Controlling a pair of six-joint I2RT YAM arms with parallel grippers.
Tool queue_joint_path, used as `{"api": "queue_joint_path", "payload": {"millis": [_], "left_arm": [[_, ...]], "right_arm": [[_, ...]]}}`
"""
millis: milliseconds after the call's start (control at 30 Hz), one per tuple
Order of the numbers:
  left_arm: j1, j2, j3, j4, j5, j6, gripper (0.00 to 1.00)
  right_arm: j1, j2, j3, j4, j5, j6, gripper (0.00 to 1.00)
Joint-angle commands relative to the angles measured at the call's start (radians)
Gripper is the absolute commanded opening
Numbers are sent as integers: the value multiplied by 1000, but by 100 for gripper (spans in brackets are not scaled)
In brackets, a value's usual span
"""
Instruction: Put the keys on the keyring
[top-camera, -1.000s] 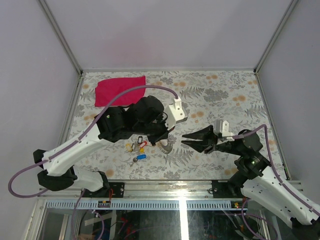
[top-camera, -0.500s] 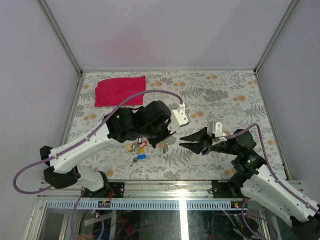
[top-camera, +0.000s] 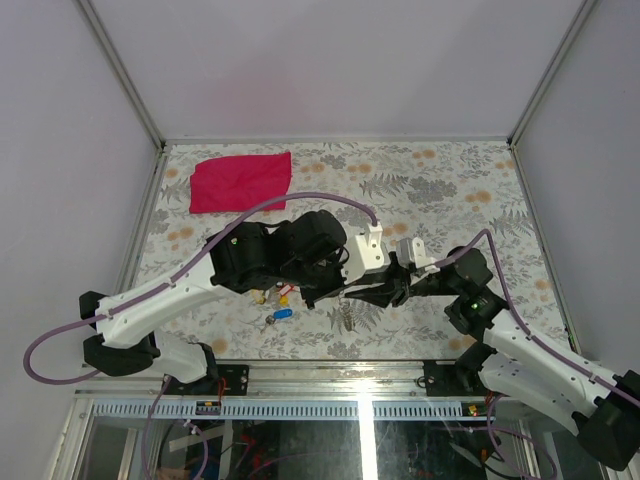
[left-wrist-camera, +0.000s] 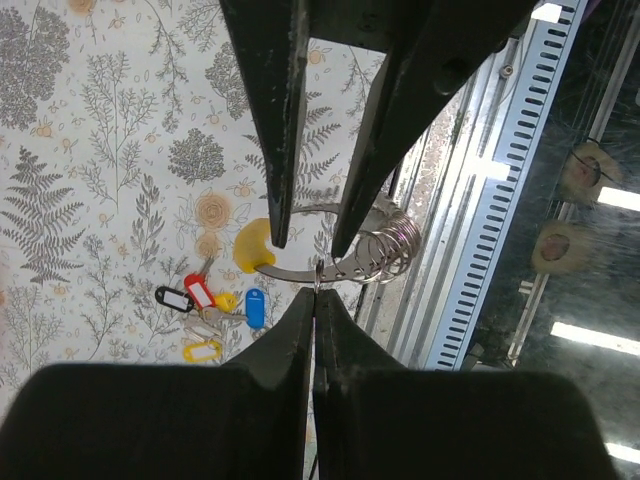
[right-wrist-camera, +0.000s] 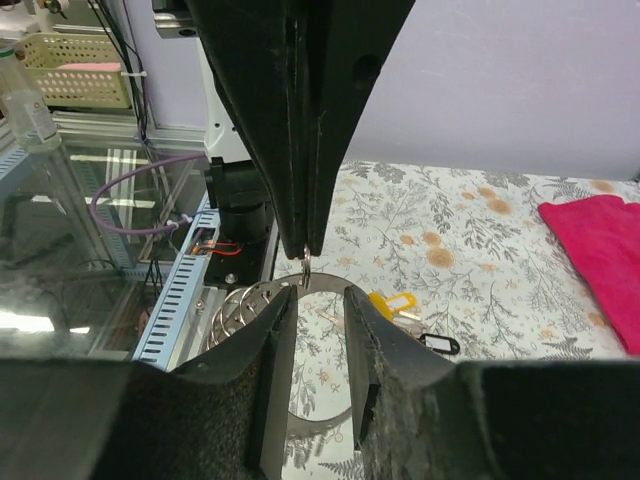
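My left gripper (left-wrist-camera: 316, 292) is shut on the small top ring of the keyring (left-wrist-camera: 317, 272). A curved metal strip with a bunch of rings (left-wrist-camera: 392, 243) and a yellow end piece hangs from that ring above the table. My right gripper (right-wrist-camera: 317, 295) faces it tip to tip, fingers (right-wrist-camera: 280, 330) apart and level with the hanging strip (right-wrist-camera: 322, 283). I cannot see whether they touch it. The keys (left-wrist-camera: 200, 292), with red, black, blue and yellow heads, lie loose on the floral table under the left arm (top-camera: 281, 296).
A red cloth (top-camera: 240, 180) lies at the table's far left. The perforated metal rail (left-wrist-camera: 480, 200) along the table's near edge runs in front of the grippers. Both arms meet near the table's front centre (top-camera: 345, 292).
My right gripper has swung left until its tips meet the left gripper's. The left arm has shifted a little right, still holding the keyring.
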Motion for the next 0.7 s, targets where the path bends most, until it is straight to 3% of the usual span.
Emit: {"api": "queue_joint_path", "payload": {"millis": [0, 667], "left_arm": [[-11, -17, 25, 15, 32, 31, 0], [-28, -12, 10, 23, 44, 36, 0]], "right_arm": [[5, 11, 34, 147, -61, 48, 31], [6, 91, 52, 227, -122, 135, 20]]}}
